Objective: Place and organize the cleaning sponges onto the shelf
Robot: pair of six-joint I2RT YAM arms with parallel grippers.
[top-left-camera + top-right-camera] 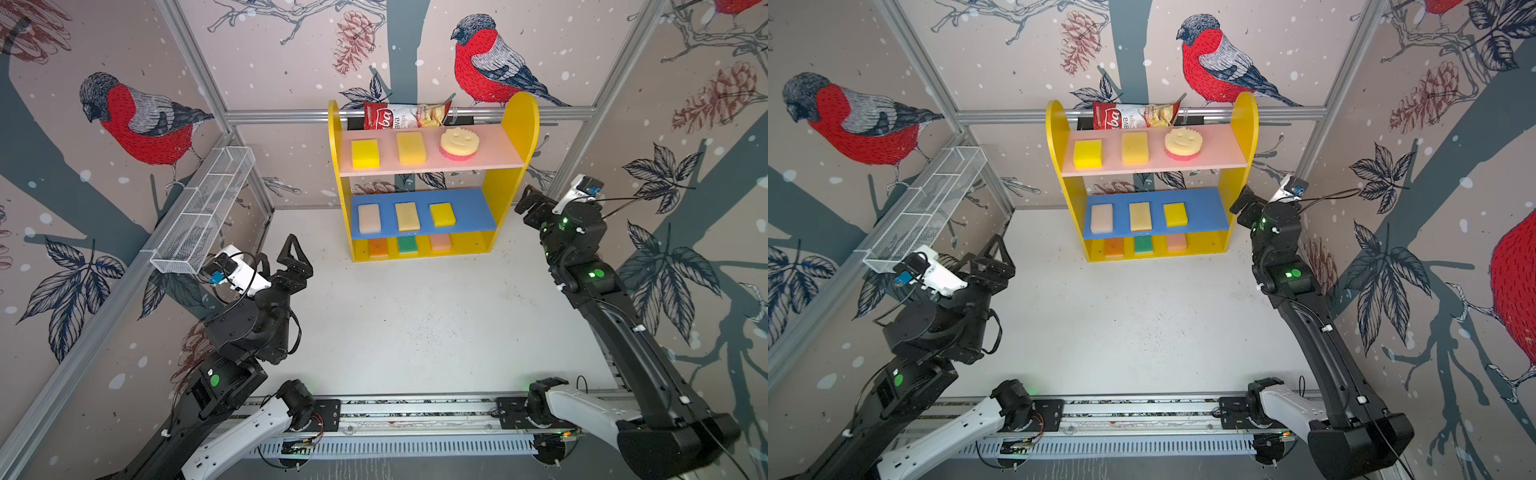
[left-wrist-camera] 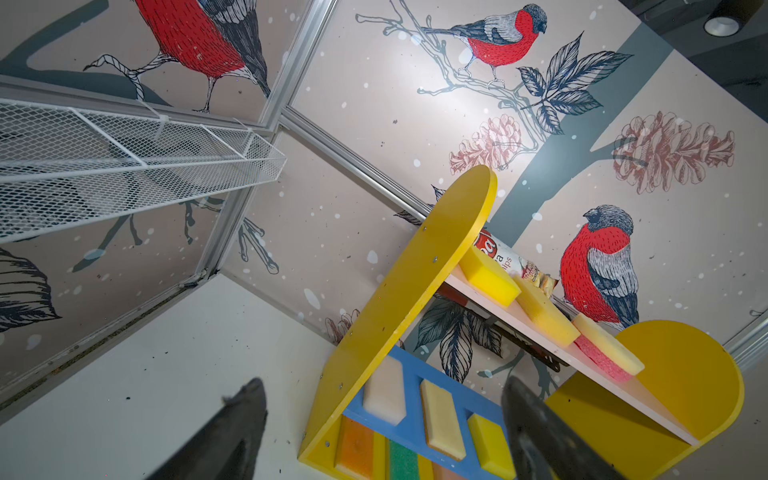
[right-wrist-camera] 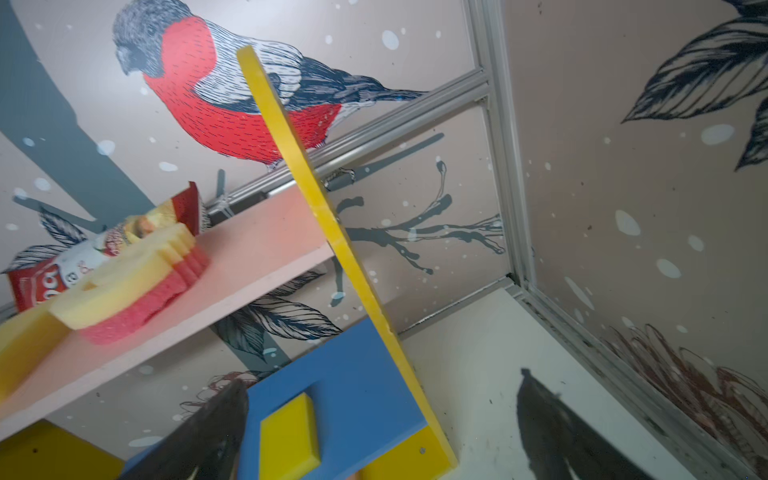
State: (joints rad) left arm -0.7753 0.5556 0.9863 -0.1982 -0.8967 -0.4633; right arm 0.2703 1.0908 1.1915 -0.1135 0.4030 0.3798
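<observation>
1. One white wire-mesh basket [image 1: 203,212] is seen at the left of both top views, against the wall.
2. At lower left, the left gripper [image 1: 277,254] is spread wide and nothing is held.
3. At centre, the shelf [image 1: 505,195] is filled with the cleaning sponges [image 1: 407,216], three to each tier.
4. At upper centre, behind the top tier, a red-and-white chips bag [image 1: 399,115] is lodged. Only "ba" and "ava Chips" can be read.
5. At right, just beside the shelf, the right gripper [image 1: 530,205] is gaping and empty.
</observation>
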